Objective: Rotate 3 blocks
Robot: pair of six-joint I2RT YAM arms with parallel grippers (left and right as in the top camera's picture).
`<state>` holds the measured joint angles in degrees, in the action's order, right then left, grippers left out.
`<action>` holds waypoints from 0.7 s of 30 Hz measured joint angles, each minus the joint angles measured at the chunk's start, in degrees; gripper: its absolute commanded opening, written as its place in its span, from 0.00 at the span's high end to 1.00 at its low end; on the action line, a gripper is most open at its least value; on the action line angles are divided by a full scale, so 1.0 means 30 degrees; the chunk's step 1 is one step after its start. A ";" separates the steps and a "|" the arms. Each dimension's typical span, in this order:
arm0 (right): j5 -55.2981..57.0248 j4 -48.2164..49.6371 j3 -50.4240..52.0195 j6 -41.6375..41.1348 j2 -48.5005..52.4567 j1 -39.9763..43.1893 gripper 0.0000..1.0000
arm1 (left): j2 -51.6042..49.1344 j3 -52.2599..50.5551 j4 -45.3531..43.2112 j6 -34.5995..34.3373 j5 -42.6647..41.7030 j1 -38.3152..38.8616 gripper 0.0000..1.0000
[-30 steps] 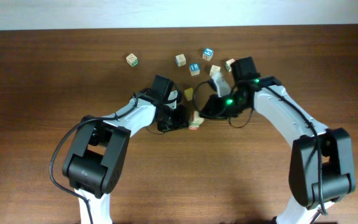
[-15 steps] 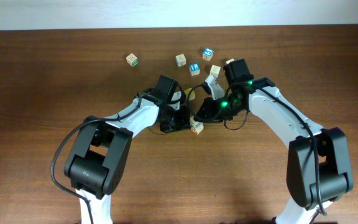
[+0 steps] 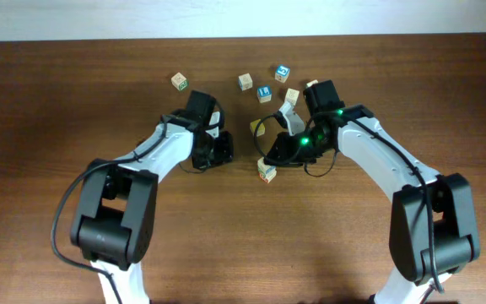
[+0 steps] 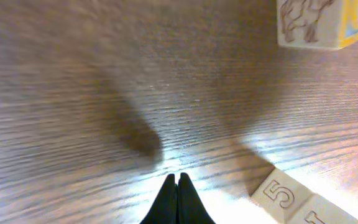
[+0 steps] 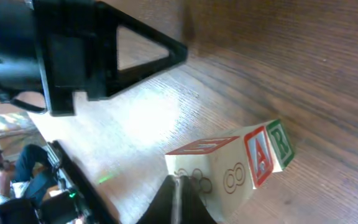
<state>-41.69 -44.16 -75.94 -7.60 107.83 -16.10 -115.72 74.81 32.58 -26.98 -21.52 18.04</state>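
**One red-marked block lying free while the left arm is drawing off**

The pale block with red marks [image 3: 267,172] [image 5: 229,171] is sitting on the table [image 3: 74,110] just below the middle of the overhead frame. It is showing an 8 and a red A to the right wrist camera. A green R is showing just past the A; whether that belongs to a second block pressed against it, I cannot tell. The right gripper [image 3: 270,157] [image 5: 179,202] is hovering at the block's upper edge. Its tips are lying close together with a thin line between them, and whether they are fully pressed I cannot tell. The green-marked block [image 3: 180,81] is resting alone at the upper left, well apart. Other blocks are lying loosely at upper centre, a blue-faced cube [image 3: 283,73] among them.

Compared with half a second ago, the left gripper [image 3: 219,152] [image 4: 177,199] is now sitting further toward the upper left, clear of the red-marked block it was crowding. Its fingers are pressing together on nothing. The right arm and that block are lying as they were. In the left wrist view a numbered block [image 4: 284,193] is showing a 5 at lower right, and an animal-drawn block [image 4: 309,22] is sitting in the upper right corner.
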 measured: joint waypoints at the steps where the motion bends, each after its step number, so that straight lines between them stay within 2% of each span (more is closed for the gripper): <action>1: 0.0087 -0.0240 -0.0226 -0.0051 -0.0007 0.0007 0.75 | 0.0146 0.0007 0.0029 0.0058 0.0087 -0.0080 1.00; 4: 0.0750 -0.1508 -0.1056 0.0146 0.0044 -0.0044 0.70 | 0.0357 0.0073 0.0080 0.0328 0.0357 -0.0204 1.00; 12: 0.2259 -0.4218 -0.4379 0.0707 0.0306 -0.0044 0.70 | 0.0364 0.0124 0.0219 0.0860 0.0488 -0.0262 1.00; 15: 0.2463 -0.5625 -0.5435 0.1115 0.0372 0.0007 0.66 | 0.0525 0.0874 0.1778 0.1348 0.0823 -0.0605 1.00; 18: 0.2922 -0.8429 -0.8291 0.2004 0.0372 0.0270 0.61 | 0.1501 0.2987 0.4816 0.2186 0.1399 -0.1377 1.00; 19: 0.3264 -0.9180 -0.9449 0.2178 0.0284 0.0459 0.57 | 0.2164 0.4197 0.6164 0.2601 0.1625 -0.1676 0.94; 20: 0.3730 -1.0083 -1.0491 0.2368 0.0102 0.0634 0.55 | 0.3206 0.5537 0.7322 0.3031 0.2055 -0.1989 0.66; 21: 0.4328 -1.1154 -1.1511 0.2521 -0.0175 0.0801 0.50 | 0.3993 0.6360 0.8087 0.3293 0.2448 -0.2135 0.48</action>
<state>-28.71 -77.62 -110.48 -0.03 107.31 -13.69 -103.74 93.89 56.84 -17.10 -14.17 11.64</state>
